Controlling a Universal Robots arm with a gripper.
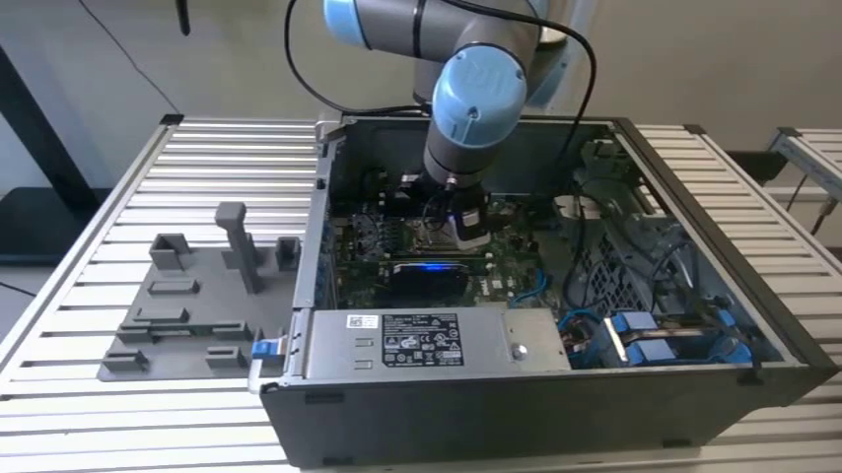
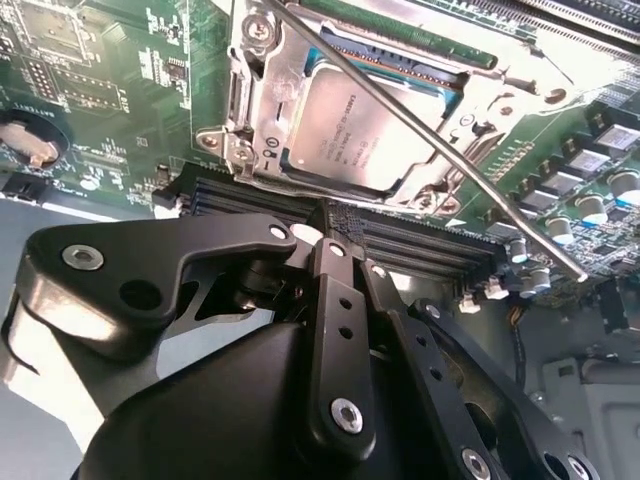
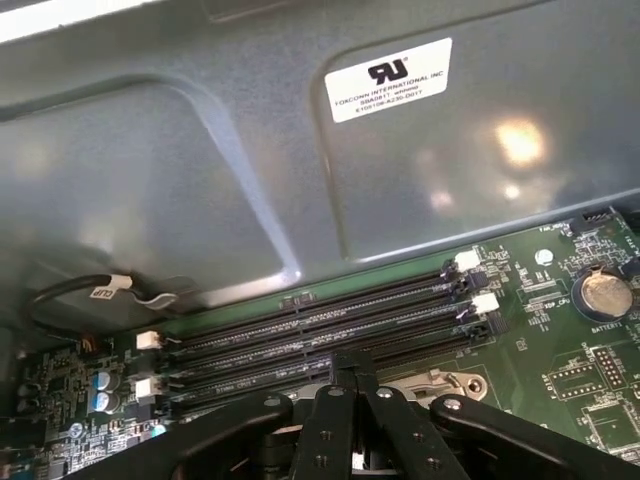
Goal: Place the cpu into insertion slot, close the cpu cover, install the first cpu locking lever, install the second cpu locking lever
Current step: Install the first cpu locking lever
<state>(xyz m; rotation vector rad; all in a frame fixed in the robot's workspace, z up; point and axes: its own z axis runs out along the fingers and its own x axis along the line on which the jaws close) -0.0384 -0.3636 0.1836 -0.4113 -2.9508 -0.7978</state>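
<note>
The cpu [image 2: 345, 130], a silver-grey square chip, lies flat in the insertion slot [image 2: 262, 150] on the green board. The slot's metal cover frame sits around the chip's edges. A thin metal locking lever [image 2: 450, 150] crosses slantwise above the chip and is not latched. In both wrist views my black gripper [image 2: 325, 240] [image 3: 345, 375] hovers just beside the socket, over the memory slots, shut with nothing between its fingers. In the exterior view the gripper [image 1: 463, 232] reaches down into the open computer case at the motherboard's middle.
Black memory slots [image 3: 330, 320] run beside the socket, and a coin battery [image 3: 600, 293] sits on the board. The grey case wall [image 3: 200, 170] rises close behind. A power supply [image 1: 421, 340] and blue cables [image 1: 658, 335] fill the case front. A grey fixture plate [image 1: 197, 296] lies at the exterior view's left.
</note>
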